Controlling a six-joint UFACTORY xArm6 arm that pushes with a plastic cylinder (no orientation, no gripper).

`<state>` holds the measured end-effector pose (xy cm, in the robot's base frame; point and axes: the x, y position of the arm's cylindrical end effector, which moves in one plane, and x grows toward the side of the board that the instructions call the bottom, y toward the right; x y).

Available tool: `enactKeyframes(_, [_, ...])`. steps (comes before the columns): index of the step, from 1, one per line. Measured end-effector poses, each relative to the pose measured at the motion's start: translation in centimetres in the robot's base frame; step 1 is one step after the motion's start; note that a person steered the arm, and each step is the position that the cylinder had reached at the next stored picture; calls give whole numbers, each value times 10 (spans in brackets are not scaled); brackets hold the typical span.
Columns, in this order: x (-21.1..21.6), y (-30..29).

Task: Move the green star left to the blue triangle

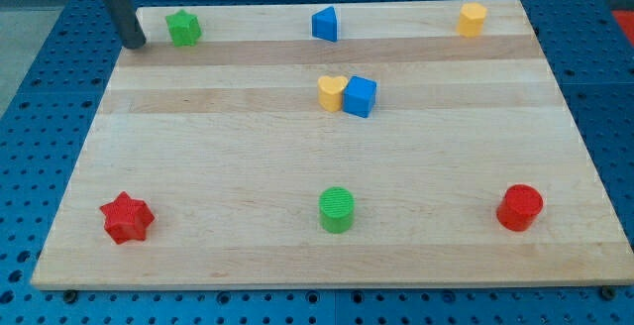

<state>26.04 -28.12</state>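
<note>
Camera view: the wooden surface (198,166) fills most of it. The dark rod has no jaws to open or close; my tip (136,43) sits at the top left corner, just left of the green star (183,28). The blue triangle (325,24) stands along the top edge, well apart to the star's right. A yellow heart (332,93) touches a blue cube (361,96) nearer the middle.

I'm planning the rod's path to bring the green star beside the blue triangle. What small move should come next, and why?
Probably a short push toward the view's right. My tip sits just off the green star on its left side, and the blue triangle lies farther right along the same top edge of the board, with nothing between them.
</note>
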Motion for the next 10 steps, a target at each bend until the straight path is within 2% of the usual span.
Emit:
enactKeyframes(1, [-16, 14])
enactKeyframes(4, [-8, 112])
enactKeyframes(6, [-18, 135])
enactKeyframes(10, [-28, 235])
